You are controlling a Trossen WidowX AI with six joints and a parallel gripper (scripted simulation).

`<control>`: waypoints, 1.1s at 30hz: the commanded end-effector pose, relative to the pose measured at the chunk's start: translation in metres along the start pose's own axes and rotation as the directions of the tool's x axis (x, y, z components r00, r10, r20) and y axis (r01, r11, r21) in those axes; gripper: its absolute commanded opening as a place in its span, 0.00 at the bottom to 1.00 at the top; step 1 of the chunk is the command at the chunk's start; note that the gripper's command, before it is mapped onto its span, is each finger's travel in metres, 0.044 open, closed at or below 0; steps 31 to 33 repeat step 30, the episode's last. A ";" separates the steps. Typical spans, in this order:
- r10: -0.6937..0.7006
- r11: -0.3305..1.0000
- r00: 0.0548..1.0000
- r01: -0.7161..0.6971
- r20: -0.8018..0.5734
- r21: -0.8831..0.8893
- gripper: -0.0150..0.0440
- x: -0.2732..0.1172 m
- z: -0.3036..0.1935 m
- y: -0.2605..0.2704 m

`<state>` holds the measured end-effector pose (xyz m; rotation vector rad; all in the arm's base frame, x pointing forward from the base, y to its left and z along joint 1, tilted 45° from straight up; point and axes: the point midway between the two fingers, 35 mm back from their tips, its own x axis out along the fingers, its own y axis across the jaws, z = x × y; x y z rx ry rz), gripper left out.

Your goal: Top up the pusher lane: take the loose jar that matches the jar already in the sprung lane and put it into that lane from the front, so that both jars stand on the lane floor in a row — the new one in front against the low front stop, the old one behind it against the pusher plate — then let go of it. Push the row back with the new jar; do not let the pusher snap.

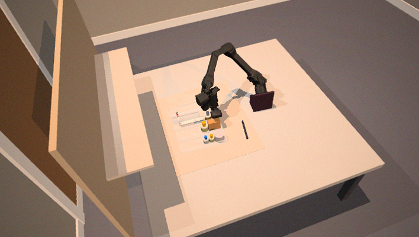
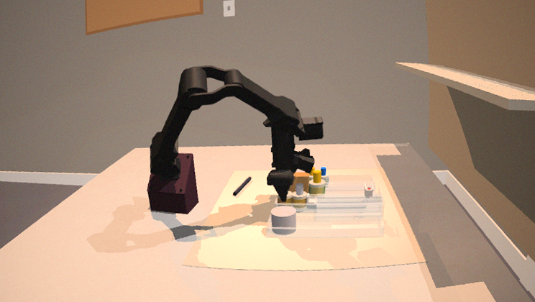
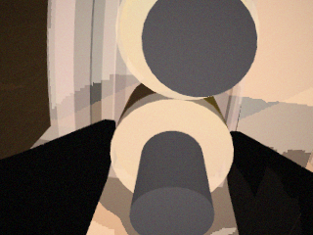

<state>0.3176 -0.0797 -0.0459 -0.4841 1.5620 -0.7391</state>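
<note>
The new grey-capped jar (image 3: 172,211) (image 2: 287,197) stands upright at the front of the clear lane (image 3: 110,49). The old jar (image 3: 200,46) (image 2: 299,198) (image 1: 207,114), with a matching grey cap, stands right behind it in a row; the two look touching or nearly so. My gripper (image 3: 171,137) (image 2: 283,198) points down with one finger on each side of the new jar. The fingers are slightly open, very close beside the jar, and no clear gap shows. The low front stop, the pusher plate and the jar bases are hidden or too faint to make out.
An orange box (image 1: 214,124) (image 2: 300,180) and a yellow-capped jar (image 1: 204,127) (image 2: 316,186) stand beside the lane. Beyond are a blue-capped bottle (image 1: 205,139), a small yellow-capped bottle (image 1: 211,138) and a lilac cylinder (image 1: 219,135). Another lilac cylinder (image 2: 283,220) stands on the lane's other side. A dark pen (image 1: 245,130) (image 2: 242,186) lies nearby.
</note>
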 end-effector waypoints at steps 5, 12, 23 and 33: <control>-0.002 1.000 1.000 0.002 0.000 0.004 0.75 -0.003 0.000 0.000; -0.001 1.000 1.000 0.001 0.000 0.004 0.75 -0.020 0.000 0.001; 0.000 1.000 1.000 0.000 -0.001 0.003 0.75 -0.022 -0.024 0.002; 0.000 1.000 1.000 0.000 -0.002 0.002 0.75 -0.022 -0.048 0.003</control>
